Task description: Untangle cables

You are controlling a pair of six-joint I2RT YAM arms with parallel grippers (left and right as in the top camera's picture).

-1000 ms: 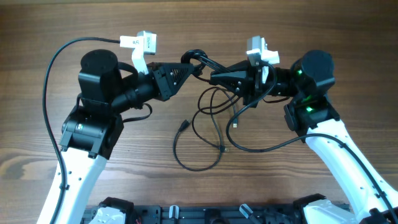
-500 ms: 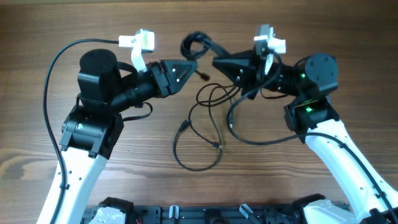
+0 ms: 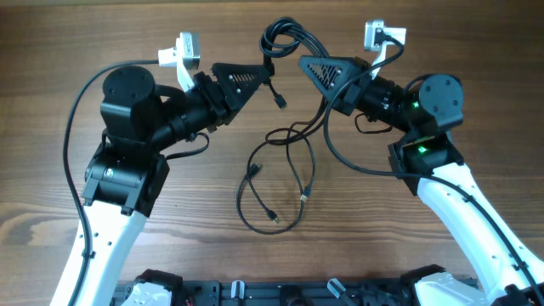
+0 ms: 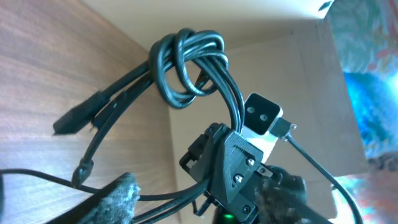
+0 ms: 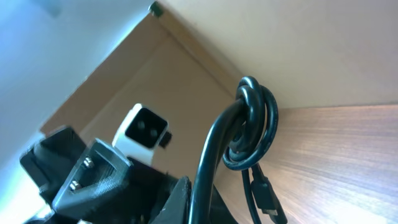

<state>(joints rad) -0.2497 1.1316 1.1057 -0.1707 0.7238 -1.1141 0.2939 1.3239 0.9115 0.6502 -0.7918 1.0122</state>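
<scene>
With the right pincer (image 3: 303, 61) clenched on the cables (image 3: 285, 34), their knot just beyond its tip, the released left pincer (image 3: 269, 75), jaws apart beside that knot, should take one loop and draw away slowly

Smooth, glossy black cables (image 3: 285, 36) at the tips of the right gripper (image 3: 304, 61) and left gripper (image 3: 265, 76), both of matt black plastic, over a table (image 3: 476, 51) of brown, faintly sheened wood grain.

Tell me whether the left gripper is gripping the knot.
No: the left gripper is open, apart from the knot held by the right gripper.
</scene>
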